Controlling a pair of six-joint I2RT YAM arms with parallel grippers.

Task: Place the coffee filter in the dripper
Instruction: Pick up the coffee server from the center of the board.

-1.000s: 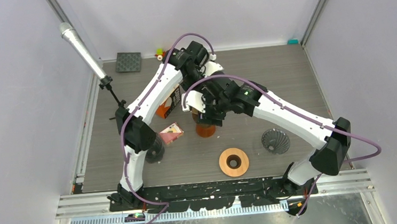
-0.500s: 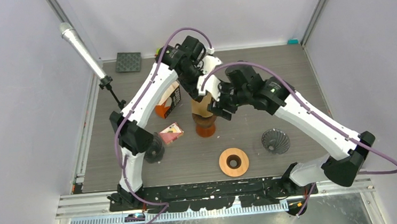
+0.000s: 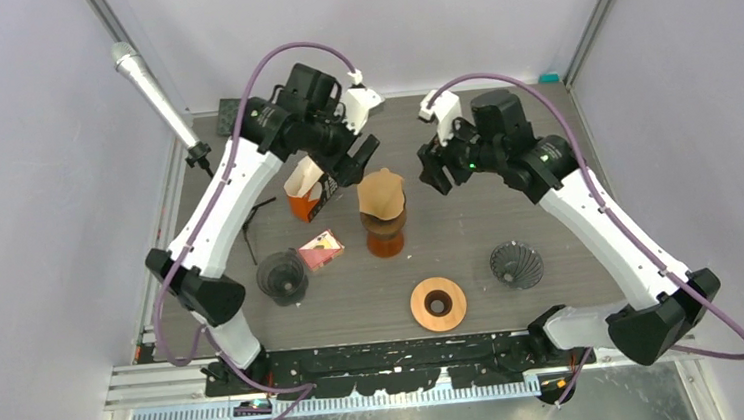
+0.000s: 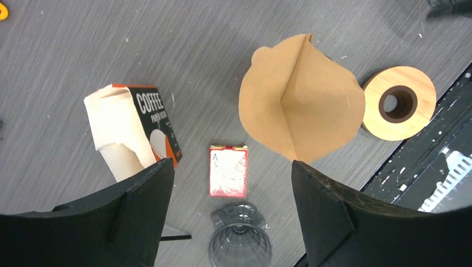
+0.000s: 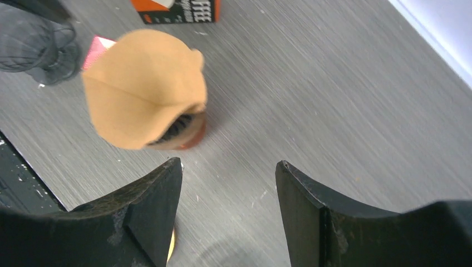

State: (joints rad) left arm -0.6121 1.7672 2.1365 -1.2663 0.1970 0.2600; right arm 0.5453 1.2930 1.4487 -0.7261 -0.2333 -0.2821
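In the top view, the coffee filter [image 3: 381,194] is seen seated in the dripper [image 3: 385,239], mouth up, point down, axis roughly upright, between the left gripper [image 3: 352,163] and the right gripper [image 3: 431,171]. In the left wrist view, that gripper's jaws are spread and empty. In the right wrist view, the other gripper's jaws are likewise parted, with nothing held.

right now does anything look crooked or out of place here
The brown paper cone filter sits askew on the reddish-brown dripper: it leans off to one side, leaving part of the dripper's ribbed inside exposed, but it is seated.
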